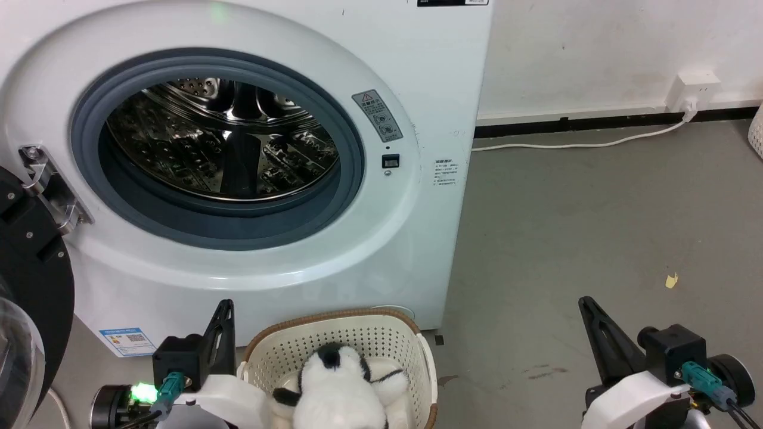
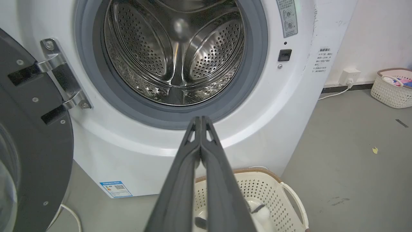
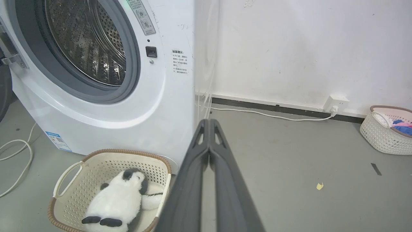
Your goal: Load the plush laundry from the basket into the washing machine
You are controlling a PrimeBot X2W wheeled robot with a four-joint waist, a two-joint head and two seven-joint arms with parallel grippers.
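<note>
Lying in basket (image 3: 106, 167), fluffy black-and-white plush laundry (image 3: 116, 199), left gripper (image 2: 200, 120) and right gripper (image 3: 209, 122) closed, empty

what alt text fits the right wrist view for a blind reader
A white and black plush toy lies in a cream basket on the floor before an open white washing machine. The right gripper rises at centre, fingers pressed together, holding nothing; a second basket with clothes sits by the far wall.
</note>
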